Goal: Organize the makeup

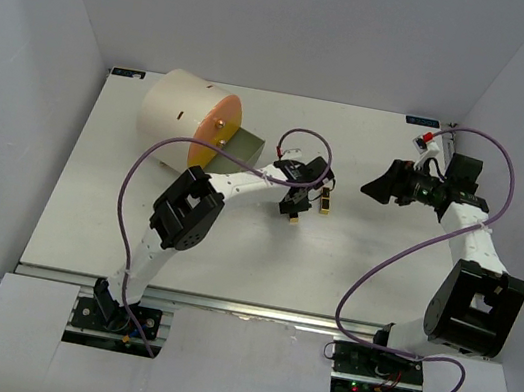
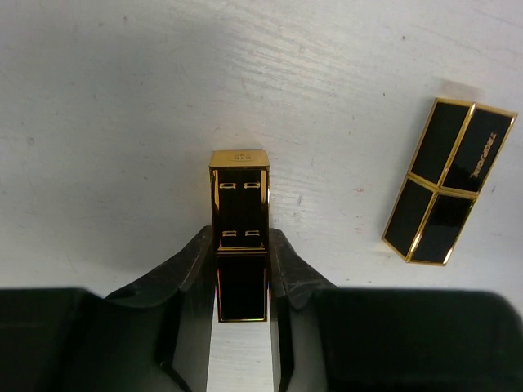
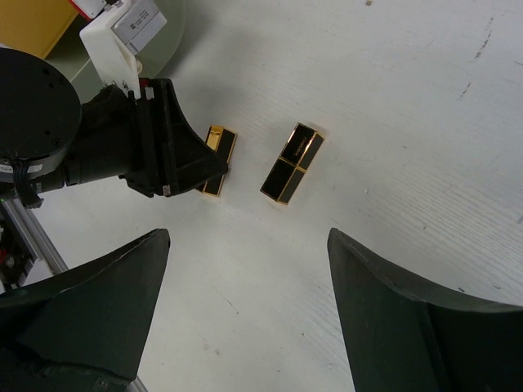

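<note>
Left gripper (image 2: 241,245): jaws closed on a gold-and-black lipstick tube (image 2: 240,212). The two black fingers (image 2: 194,269) press its long sides, and its gold-capped end projects past the fingertips. The grip sits square and the tube runs in line with the fingers. Whether the tube rests on the white table (image 2: 106,122) or hangs just above it, I cannot tell.

Second lipstick tube (image 2: 449,181): lying flat on the table to the right of the held one in my left wrist view, near it but apart, and tilted off its line. Nothing touches it. Its faces are black panels with gold edging, one of them lettered.

Right gripper (image 3: 248,245): jaws spread wide with nothing between them. It is above the table and aimed at the two tubes, both of which show beyond its fingertips in its wrist view. From overhead it stands to the right of the tubes, well apart from my left gripper.

Far left of the table: a large cream cylinder (image 1: 181,111) on its side, orange-yellow face toward my left arm, with a greyish drawer (image 1: 242,147) protruding from that face.
</note>
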Tool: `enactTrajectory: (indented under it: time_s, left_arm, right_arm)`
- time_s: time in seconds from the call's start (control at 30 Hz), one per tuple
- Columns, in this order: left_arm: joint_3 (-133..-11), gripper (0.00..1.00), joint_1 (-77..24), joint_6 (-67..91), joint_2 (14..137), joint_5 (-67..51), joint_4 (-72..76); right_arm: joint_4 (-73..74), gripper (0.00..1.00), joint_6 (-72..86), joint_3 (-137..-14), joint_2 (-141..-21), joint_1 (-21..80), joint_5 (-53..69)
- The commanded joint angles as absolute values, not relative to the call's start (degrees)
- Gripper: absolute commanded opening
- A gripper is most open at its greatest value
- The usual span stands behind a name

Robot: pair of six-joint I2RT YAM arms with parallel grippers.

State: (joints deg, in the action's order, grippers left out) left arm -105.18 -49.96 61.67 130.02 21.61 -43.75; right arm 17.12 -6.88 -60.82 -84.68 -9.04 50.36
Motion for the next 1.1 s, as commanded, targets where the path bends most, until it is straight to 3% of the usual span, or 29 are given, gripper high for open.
enactTrajectory:
  time_s: [0.0,0.1,0.5,0.73,1.07]
  left_arm:
    - [-103.14,0.25,-49.64,58.35,126.80,22.82,-44.15]
    - [-102.26,0.13,-50.33,52.52,124.05,23.61,-42.98]
    - [-89.64,0.00,-52.85,18.37,101.19,25.57,-34.89]
    - [-85.83,0.00,-45.36,2.55,94.16,27.84,-33.55]
    - [-81.43,0.43,-37.09,-6.88,93.43,24.75,-28.94]
  right_arm:
    - [17.09,0.85,-7.47,-59.96,-82.93,-9.49,52.12]
    - [17.14,0.85,-7.79,-59.63,-82.79,-9.40,52.08]
    - [17.05,0.85,-8.86,-58.72,-83.46,-8.11,52.50]
    - [17.05,0.85,-9.07,-58.71,-84.42,-5.78,49.55]
    - [17.38,0.86,-10.62,-59.98,-86.40,3.36,41.25]
